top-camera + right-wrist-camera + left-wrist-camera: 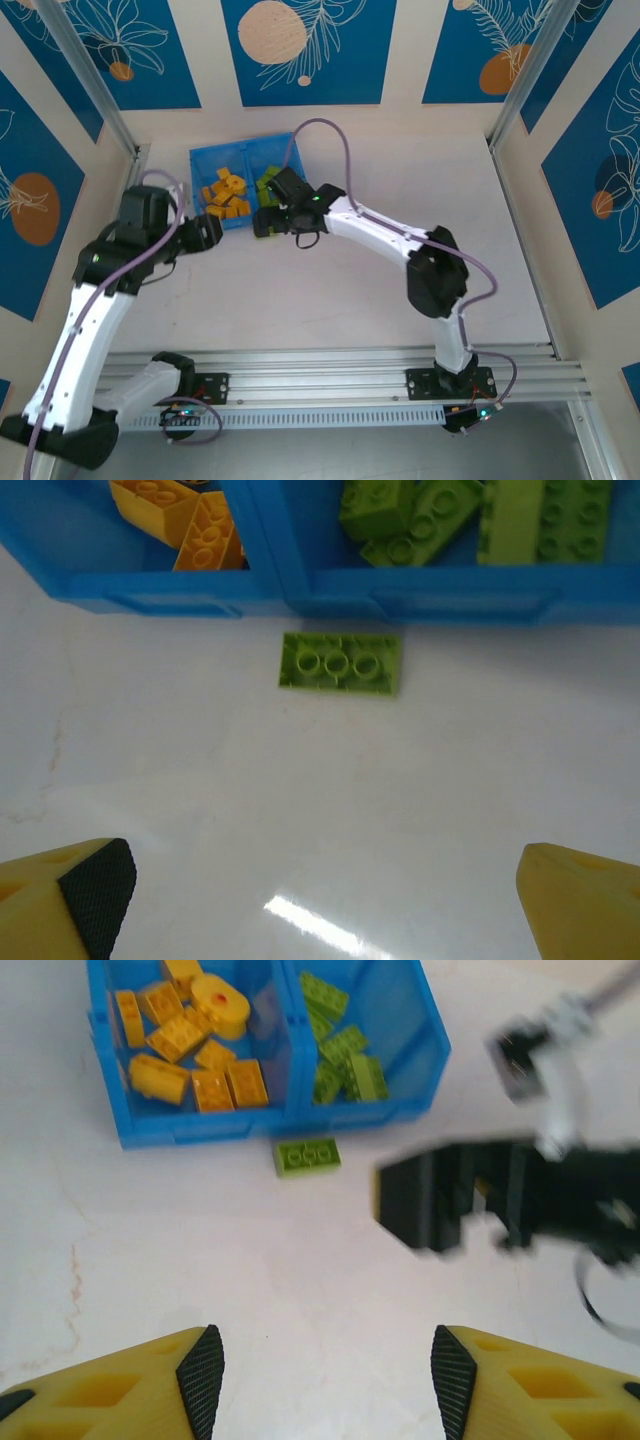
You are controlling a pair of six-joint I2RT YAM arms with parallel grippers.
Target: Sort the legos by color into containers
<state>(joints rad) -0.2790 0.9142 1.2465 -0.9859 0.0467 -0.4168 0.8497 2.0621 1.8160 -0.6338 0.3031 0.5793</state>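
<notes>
Ahead of my right jaws, one loose brick (340,662) lies flat on the desk (300,800). It sits just before the near wall of the tray (200,595), apart from it and slightly right of the divider. Behind that wall, one pile of bricks (205,535) lies in the left compartment and another pile (410,540) in the right. From my left jaws, the tray is ahead-left and the right arm (520,1200) ahead-right, with the loose brick between them.

One blue tray (200,1130) is holding roughly nine orange-yellow legos (180,1035) and about five green legos (347,1048); one more green brick (307,1156) is lying at its six o'clock.
</notes>
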